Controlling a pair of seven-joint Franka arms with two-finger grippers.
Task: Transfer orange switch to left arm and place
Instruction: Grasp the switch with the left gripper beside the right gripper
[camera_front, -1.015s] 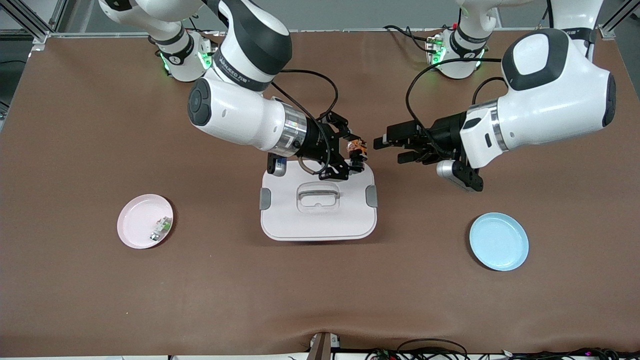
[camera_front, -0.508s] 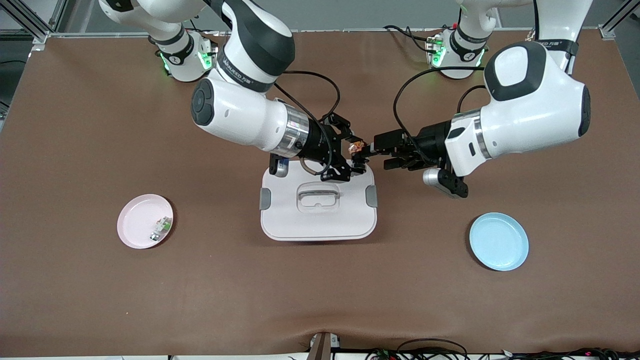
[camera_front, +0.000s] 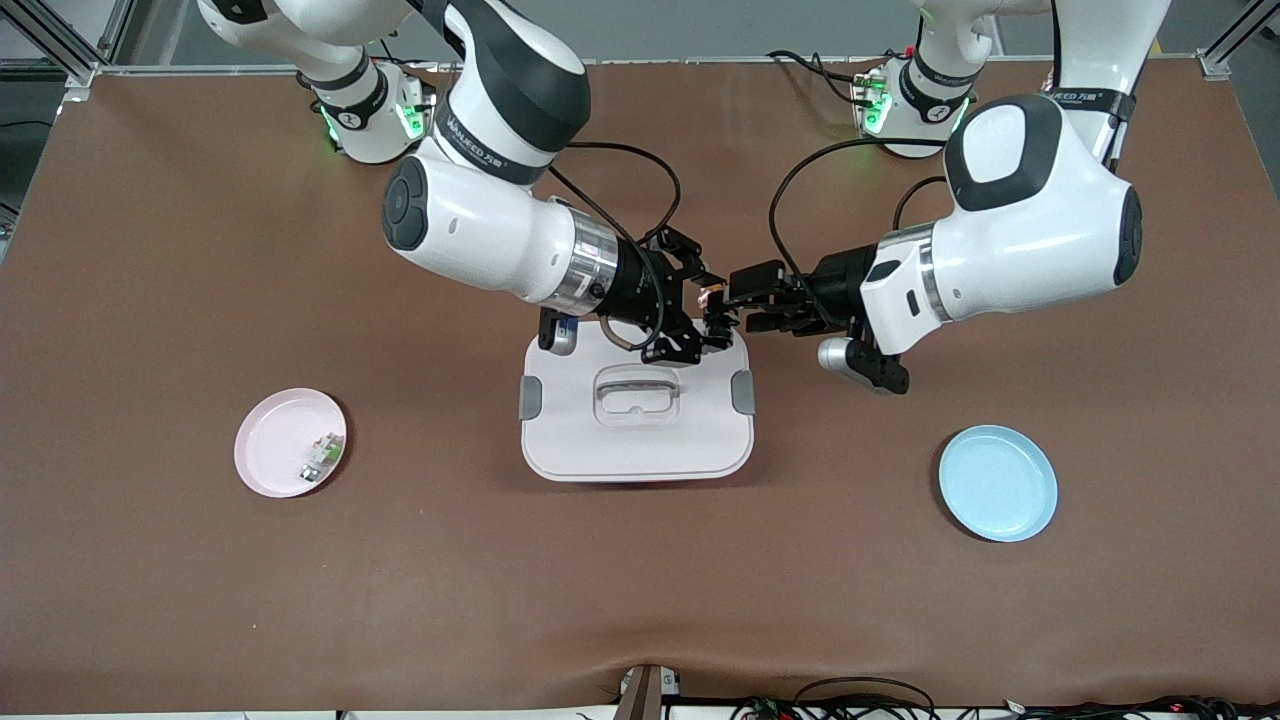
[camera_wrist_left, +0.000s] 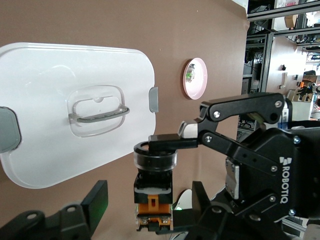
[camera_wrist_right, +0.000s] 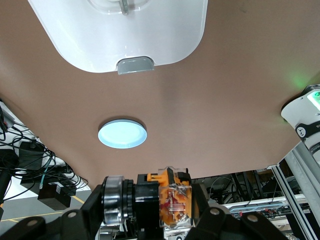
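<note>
The orange switch (camera_front: 712, 297) is in the air over the corner of the white box (camera_front: 636, 430) that lies toward the robots' bases. My right gripper (camera_front: 710, 312) holds it lengthwise, with one finger on its black ring end and the other on its orange end; the right wrist view shows the switch (camera_wrist_right: 172, 200) clamped in that gripper (camera_wrist_right: 150, 212). My left gripper (camera_front: 738, 300) is open, with its fingers on either side of the switch's orange end (camera_wrist_left: 154, 210) and a gap on each side. In the left wrist view a right gripper finger (camera_wrist_left: 170, 142) lies on the black ring.
A pink plate (camera_front: 290, 455) with a small white-and-green component (camera_front: 320, 458) lies toward the right arm's end. A blue plate (camera_front: 997, 483) lies toward the left arm's end. The box (camera_wrist_left: 60, 100) sits mid-table under both grippers. Cables hang at both wrists.
The left arm has moved in toward the right gripper, and its open fingers now stand around the switch. The right arm has barely moved.
</note>
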